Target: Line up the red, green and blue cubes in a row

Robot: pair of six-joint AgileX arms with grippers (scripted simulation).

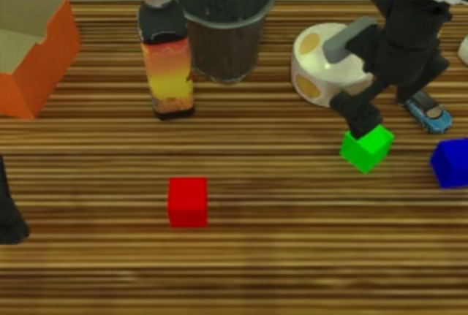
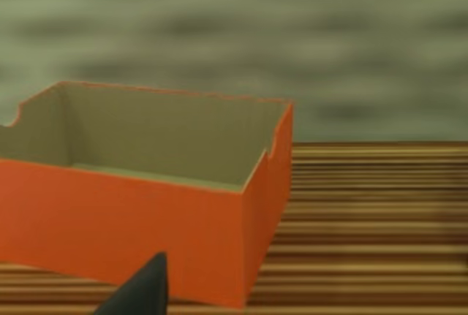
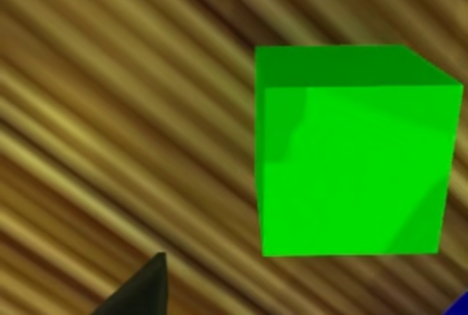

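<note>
Green cube (image 1: 367,147) sits on the striped wooden table (image 1: 292,256) right of centre, turned at an angle to the table's grain, with the right gripper (image 1: 360,119) directly over its far edge; those fingers are not pinching the cube, as the right wrist view shows. Blue cube (image 1: 450,161) lies just right of it at the table's right edge, and the red cube (image 1: 188,201) rests well apart to the left, nearer the front. Behind the green cube stand a white round block with yellow spots (image 1: 316,66) and a small blue toy car (image 1: 428,112). Farther left are a dark cup (image 1: 224,23), a bottle (image 1: 166,52) and an orange open box (image 1: 33,48). The left gripper (image 1: 9,216) is parked at the left edge, its finger state unclear.
</note>
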